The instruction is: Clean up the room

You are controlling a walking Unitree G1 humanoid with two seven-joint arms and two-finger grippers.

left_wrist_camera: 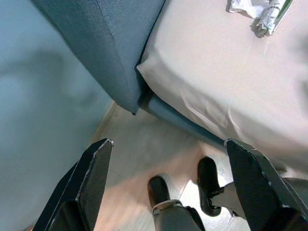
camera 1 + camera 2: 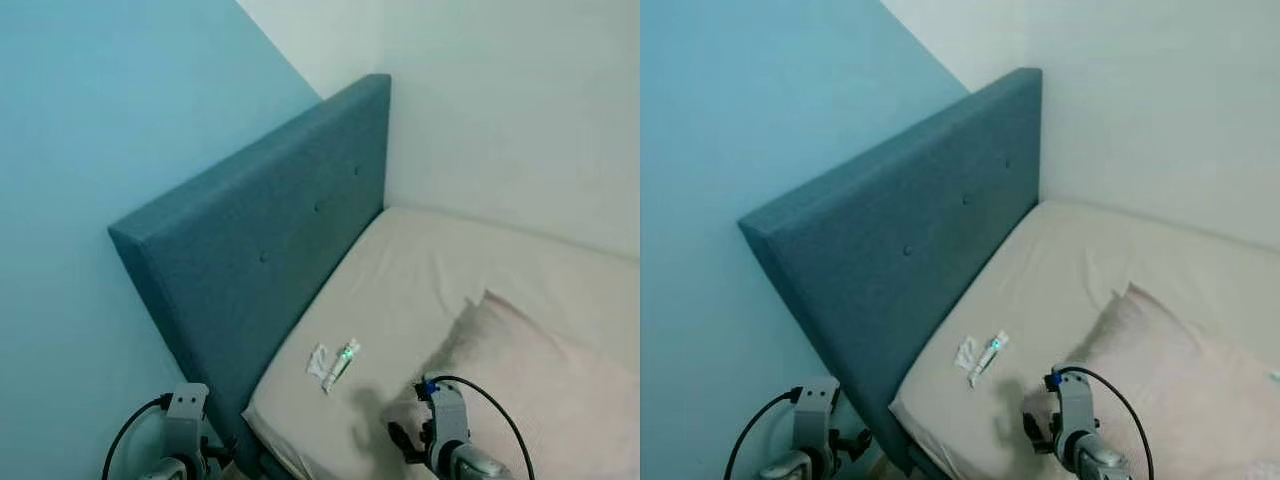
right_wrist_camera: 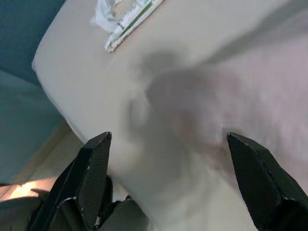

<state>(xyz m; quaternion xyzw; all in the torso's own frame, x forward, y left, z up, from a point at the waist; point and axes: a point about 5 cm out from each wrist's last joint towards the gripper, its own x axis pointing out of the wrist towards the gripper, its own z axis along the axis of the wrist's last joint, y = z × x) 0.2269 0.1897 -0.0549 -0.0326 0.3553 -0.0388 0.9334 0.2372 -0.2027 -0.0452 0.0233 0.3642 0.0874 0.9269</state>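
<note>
- A tube and a crumpled wrapper lie touching on the bed, lower centre of the frame, near the blue headboard.
- A pillow fills the lower right.
- Left claw, fingers apart and empty, hangs over the floor beside the bed corner.
- Right claw, fingers apart and empty, hovers above the bed edge.

The bed runs off the head view's right and bottom edges, so its foot is unseen. The pillow is cut off there too. Beside the headboard, the small tube and crumpled wrapper are too small to read. Both arms are cropped at the bottom edge.
</note>
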